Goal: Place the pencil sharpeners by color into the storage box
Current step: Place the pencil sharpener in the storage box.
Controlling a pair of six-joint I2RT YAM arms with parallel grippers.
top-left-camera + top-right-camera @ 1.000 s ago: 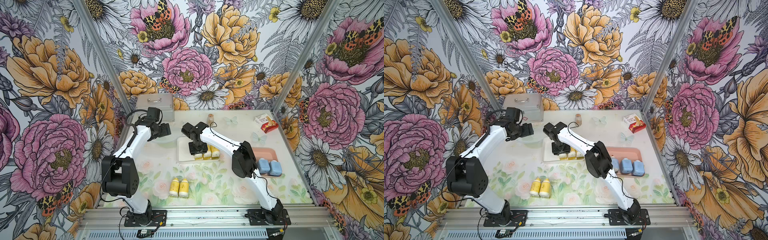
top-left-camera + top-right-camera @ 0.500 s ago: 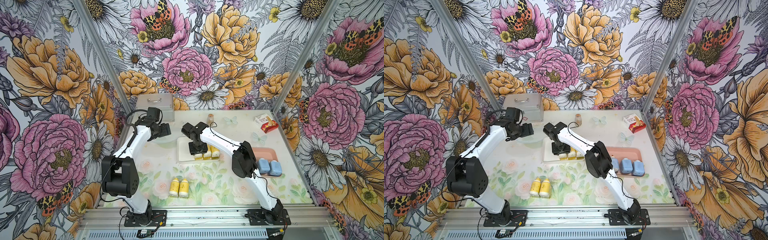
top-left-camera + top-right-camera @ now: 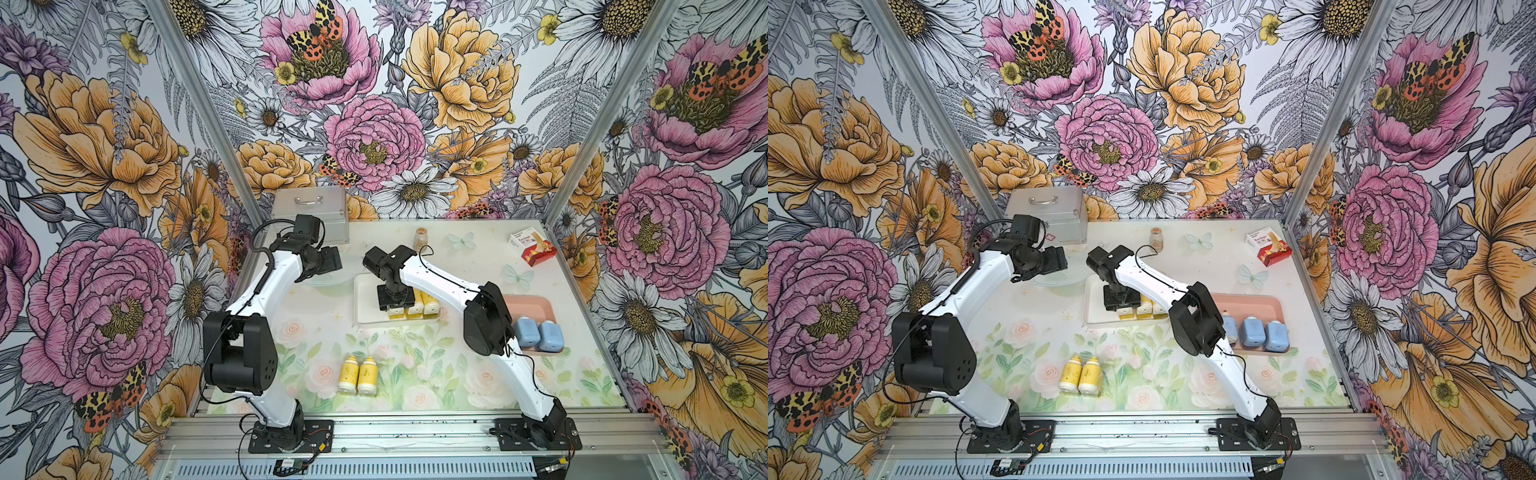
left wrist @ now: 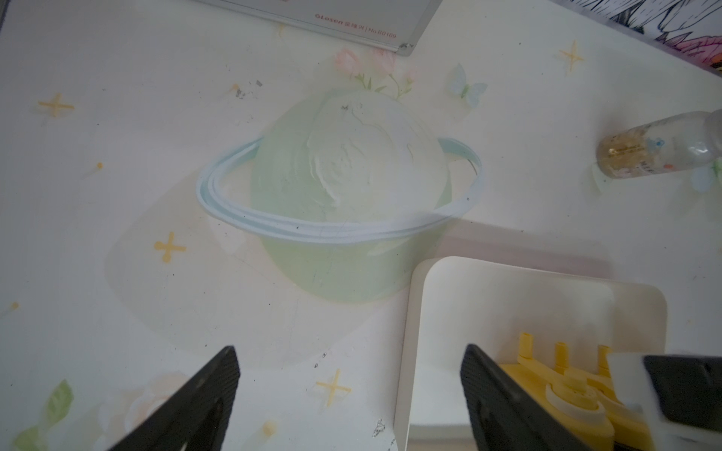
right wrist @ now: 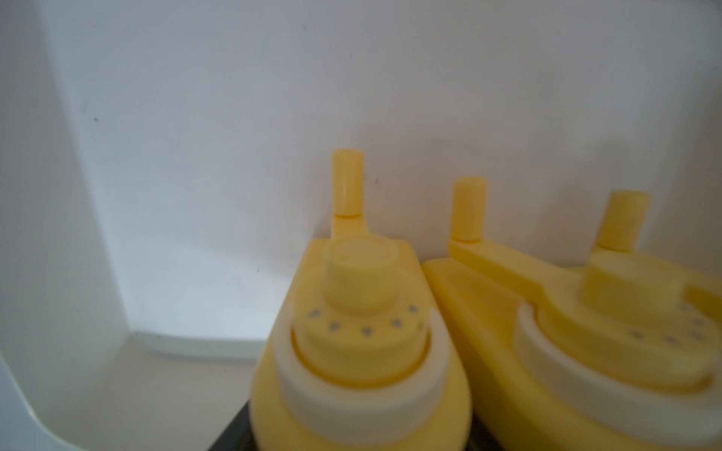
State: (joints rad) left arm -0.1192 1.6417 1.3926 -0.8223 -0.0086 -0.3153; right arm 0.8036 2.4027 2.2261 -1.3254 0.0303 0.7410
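The white tray (image 3: 365, 286) holds three yellow pencil sharpeners side by side. My right gripper (image 3: 395, 297) points down onto the leftmost one (image 5: 359, 351), which sits between its dark fingers (image 5: 234, 433) beside its neighbour (image 5: 586, 332). Whether the fingers still press it I cannot tell. Two more yellow sharpeners (image 3: 358, 374) lie on the mat near the front. The pink tray (image 3: 1246, 301) holds three light-blue sharpeners (image 3: 1252, 332), partly hidden by the right arm. My left gripper (image 4: 351, 394) hangs open and empty over the mat just left of the white tray (image 4: 488, 304).
A silver metal case (image 3: 311, 212) stands at the back left, close behind the left wrist. A small brown vial (image 3: 420, 239) stands behind the white tray. A red and white carton (image 3: 536, 249) lies at the back right.
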